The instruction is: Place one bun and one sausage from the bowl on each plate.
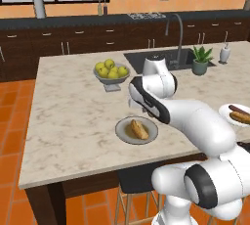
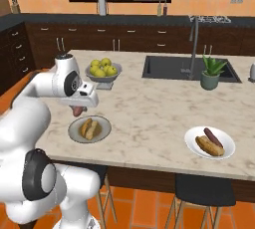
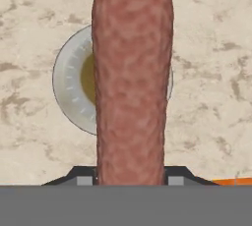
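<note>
Jaws clamp sausage (image 3: 132, 72) above, apparently, grey plate (image 3: 66, 85).

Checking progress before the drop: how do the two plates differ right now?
The grey plate holds a bun alone; the white plate holds a bun and a sausage. The grey plate lies under the claw, which grips a sausage; the white plate lies far to its right. Both are small, round, on the counter's near edge.
</note>
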You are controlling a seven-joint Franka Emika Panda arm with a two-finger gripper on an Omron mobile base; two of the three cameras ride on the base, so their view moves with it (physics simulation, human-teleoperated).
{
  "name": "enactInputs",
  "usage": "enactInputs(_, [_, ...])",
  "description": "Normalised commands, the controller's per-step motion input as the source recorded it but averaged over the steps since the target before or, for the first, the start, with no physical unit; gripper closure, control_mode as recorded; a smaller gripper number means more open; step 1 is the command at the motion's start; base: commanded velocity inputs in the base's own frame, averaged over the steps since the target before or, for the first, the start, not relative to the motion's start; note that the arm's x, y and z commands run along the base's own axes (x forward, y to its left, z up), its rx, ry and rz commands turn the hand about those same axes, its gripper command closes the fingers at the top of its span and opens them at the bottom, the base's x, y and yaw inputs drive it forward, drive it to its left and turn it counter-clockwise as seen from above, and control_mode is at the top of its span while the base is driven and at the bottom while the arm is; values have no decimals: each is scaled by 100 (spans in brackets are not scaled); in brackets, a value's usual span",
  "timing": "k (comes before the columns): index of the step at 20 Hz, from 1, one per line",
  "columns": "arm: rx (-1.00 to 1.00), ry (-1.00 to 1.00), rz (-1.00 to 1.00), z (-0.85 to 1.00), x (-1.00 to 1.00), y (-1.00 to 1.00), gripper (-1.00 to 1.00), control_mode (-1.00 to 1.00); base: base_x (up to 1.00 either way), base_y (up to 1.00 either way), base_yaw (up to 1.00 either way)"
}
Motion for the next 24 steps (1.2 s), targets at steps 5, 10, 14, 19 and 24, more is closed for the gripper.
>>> enactInputs(5, [0, 3, 9, -15, 52, 60, 100, -100, 0, 0, 0])
enactInputs(10, [-13, 27, 9, -56, 30, 26, 100, -100, 0, 0, 0])
enactInputs(14, [-14, 25, 5, -89, 0, 0, 100, -100, 0, 0, 0])
enactInputs(19, [-5, 5, 1, -72, 0, 7, 100, -100, 0, 0, 0])
enactInputs(24, [0, -1, 0, -5, 15, 3, 100, -100, 0, 0, 0])
